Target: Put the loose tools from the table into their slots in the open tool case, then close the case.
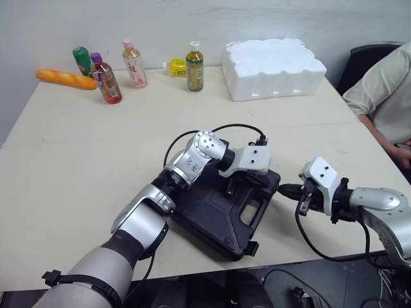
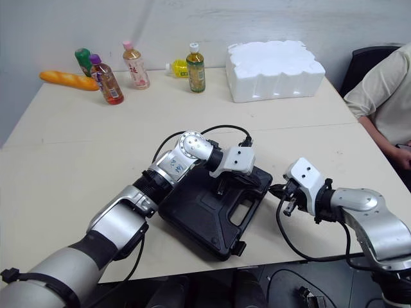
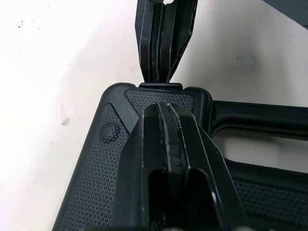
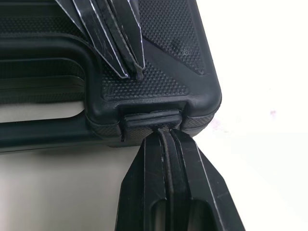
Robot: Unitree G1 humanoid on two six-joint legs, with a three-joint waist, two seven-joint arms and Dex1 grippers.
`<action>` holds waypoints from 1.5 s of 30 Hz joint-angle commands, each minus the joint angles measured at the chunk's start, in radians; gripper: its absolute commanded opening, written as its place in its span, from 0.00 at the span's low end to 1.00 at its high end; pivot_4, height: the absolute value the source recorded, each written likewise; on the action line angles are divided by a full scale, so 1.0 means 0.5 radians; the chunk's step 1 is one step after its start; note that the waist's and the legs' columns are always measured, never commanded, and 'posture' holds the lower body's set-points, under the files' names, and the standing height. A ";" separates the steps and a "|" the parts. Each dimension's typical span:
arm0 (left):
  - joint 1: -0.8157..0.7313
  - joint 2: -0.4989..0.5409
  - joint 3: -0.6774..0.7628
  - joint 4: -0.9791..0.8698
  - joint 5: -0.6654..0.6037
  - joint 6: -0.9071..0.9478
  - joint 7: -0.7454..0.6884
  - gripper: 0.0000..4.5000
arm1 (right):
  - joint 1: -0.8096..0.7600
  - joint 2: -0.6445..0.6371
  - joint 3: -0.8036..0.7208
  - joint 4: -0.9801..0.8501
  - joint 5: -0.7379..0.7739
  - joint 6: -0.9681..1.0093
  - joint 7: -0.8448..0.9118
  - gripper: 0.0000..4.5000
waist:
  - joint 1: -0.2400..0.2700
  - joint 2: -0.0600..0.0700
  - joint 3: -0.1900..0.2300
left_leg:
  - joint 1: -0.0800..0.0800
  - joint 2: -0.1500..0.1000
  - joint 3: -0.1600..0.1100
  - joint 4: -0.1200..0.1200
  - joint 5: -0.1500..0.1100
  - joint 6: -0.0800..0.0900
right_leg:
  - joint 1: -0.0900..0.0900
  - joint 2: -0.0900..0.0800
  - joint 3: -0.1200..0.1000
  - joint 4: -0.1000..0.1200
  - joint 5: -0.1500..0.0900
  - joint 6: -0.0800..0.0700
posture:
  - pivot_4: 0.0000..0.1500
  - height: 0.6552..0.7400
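There is one bench [image 1: 83,147] and one black tool case [image 1: 212,215]. The case has one carrying handle [image 3: 260,118] and two latches that can be counted: the near latch [image 1: 252,248] and the corner latch [image 4: 151,118].

Bottles number four: a green-capped bottle [image 1: 81,59], a purple-capped bottle [image 1: 108,82], a pink-capped bottle [image 1: 134,64] and a white-capped bottle [image 1: 194,67]. One small yellow item [image 1: 173,67] sits among them; its kind cannot be told.

There is also one bread loaf [image 1: 66,79], one white foam box [image 1: 273,67], one person [image 1: 385,90] and one dark chair [image 1: 366,61].

Grippers number two, the left gripper [image 3: 167,108] and the right gripper [image 4: 164,134].
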State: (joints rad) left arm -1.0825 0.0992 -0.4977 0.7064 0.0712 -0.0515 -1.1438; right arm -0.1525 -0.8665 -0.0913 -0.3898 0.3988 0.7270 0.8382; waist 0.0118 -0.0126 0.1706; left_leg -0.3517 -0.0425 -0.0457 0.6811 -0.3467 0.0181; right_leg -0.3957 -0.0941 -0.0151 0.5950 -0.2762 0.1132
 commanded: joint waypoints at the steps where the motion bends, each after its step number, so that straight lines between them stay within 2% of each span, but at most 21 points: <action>1: 0.126 0.018 -0.163 0.175 0.212 0.090 -0.010 0.00 | -0.032 0.026 -0.008 -0.147 0.068 -0.052 0.031 0.01 | -0.001 0.000 0.000 | 0.000 0.000 0.000 0.000 0.000 0.000 | 0.000 0.000 0.000 0.000 0.000 0.000 | 1.00 0.99; 15: 0.163 0.024 -0.171 0.149 0.222 0.082 0.038 0.00 | -0.052 0.147 -0.023 -0.249 0.153 0.088 -0.031 0.01 | -0.027 -0.004 -0.004 | 0.001 0.002 0.000 -0.001 -0.002 0.000 | 0.000 0.000 0.000 0.000 0.000 -0.001 | 1.00 0.99; 22: 0.187 0.045 -0.111 0.096 0.161 0.138 0.036 0.00 | 0.032 0.014 -0.066 -0.261 0.074 0.024 0.038 0.01 | -0.025 -0.004 -0.007 | 0.001 0.002 0.000 -0.001 -0.004 0.004 | 0.000 0.000 0.001 -0.001 0.000 -0.001 | 1.00 0.99; 25: 0.208 0.143 0.105 -0.146 -0.113 0.189 -0.183 0.00 | 0.195 -0.134 -0.215 -0.310 0.089 0.025 0.131 0.01 | -0.020 -0.002 -0.006 | 0.000 0.002 -0.001 -0.003 -0.004 0.003 | -0.001 0.000 0.000 -0.003 0.000 -0.001 | 1.00 0.99; 28: 0.175 0.253 0.304 -0.460 -0.403 0.485 -0.390 0.00 | 0.366 -0.193 -0.379 -0.389 0.127 0.040 0.168 0.01 | -0.017 0.007 0.002 | -0.005 0.002 -0.001 -0.004 -0.001 -0.002 | -0.006 0.000 0.000 -0.002 0.000 -0.002 | 1.00 0.99; 33: 0.304 0.615 0.311 -1.156 -0.743 0.856 -0.865 0.00 | 0.707 -0.209 -0.578 -0.699 0.317 0.165 0.258 0.01 | 0.024 0.014 0.005 | -0.041 -0.001 0.000 0.004 0.005 -0.006 | -0.046 -0.002 0.001 0.022 0.000 -0.002 | 1.00 0.99; 38: 0.491 0.838 0.175 -1.464 -0.753 0.861 -0.894 0.00 | 0.935 -0.145 -0.493 -0.927 0.448 0.242 0.204 0.01 | 0.036 0.015 0.006 | -0.035 -0.001 -0.001 0.003 0.005 -0.006 | -0.038 -0.002 0.001 0.012 -0.001 -0.003 | 1.00 0.99; 45: 0.651 0.905 -0.124 -1.572 -0.520 0.696 -0.778 0.00 | 0.852 -0.044 -0.103 -0.949 0.387 0.289 -0.040 0.01 | 0.033 0.015 0.007 | -0.034 -0.008 -0.003 0.002 0.005 0.002 | -0.034 -0.007 0.003 0.003 0.003 -0.001 | 1.00 0.99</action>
State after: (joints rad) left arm -0.7665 0.5316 -0.5244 -0.0374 -0.2315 0.3127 -1.5008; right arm 0.2837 -0.8888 -0.1643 -0.8433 0.6032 0.8710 0.8470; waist 0.0283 -0.0053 0.1739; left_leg -0.3692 -0.0461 -0.0473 0.6821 -0.3441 0.0189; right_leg -0.4133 -0.0977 -0.0139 0.5966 -0.2749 0.1128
